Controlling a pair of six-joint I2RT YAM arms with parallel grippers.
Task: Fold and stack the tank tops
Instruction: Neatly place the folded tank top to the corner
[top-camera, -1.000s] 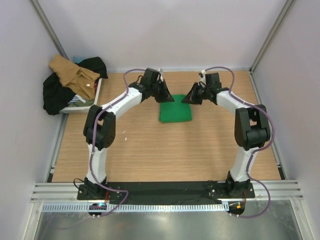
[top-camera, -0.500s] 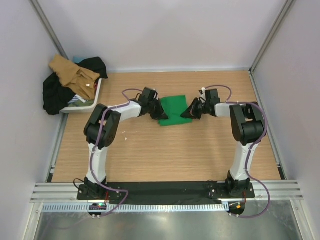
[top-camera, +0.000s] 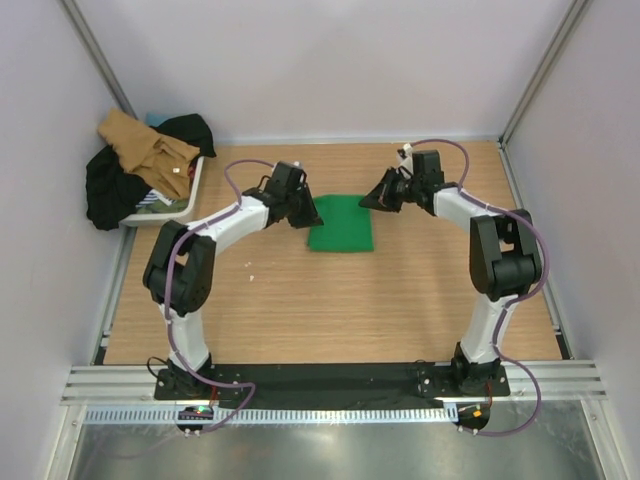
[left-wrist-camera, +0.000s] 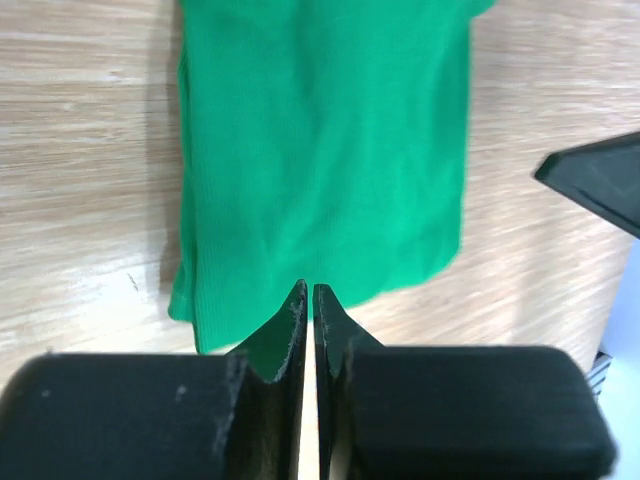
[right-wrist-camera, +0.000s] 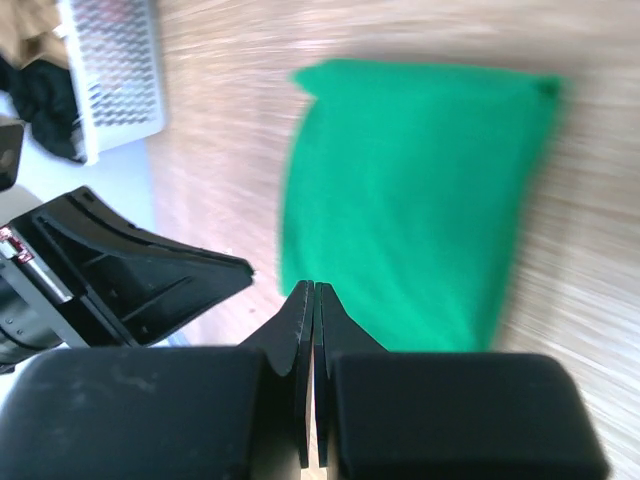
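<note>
The bright green cloth tank top (top-camera: 341, 222) lies folded flat mid-frame, the left gripper (top-camera: 310, 215) by its left edge and the right gripper (top-camera: 367, 200) by its upper right corner, both pinched closed on nothing, while the tan cloth tank top (top-camera: 140, 142) sits heaped at upper left.

Matt green cloth tank top (top-camera: 341, 223), wood-grain table (top-camera: 300, 300)

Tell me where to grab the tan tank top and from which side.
Probably pinch the bunched ridge at the top of the tan tank top, coming from above: it lies crumpled over black clothes in the basket, with walls close behind.
</note>
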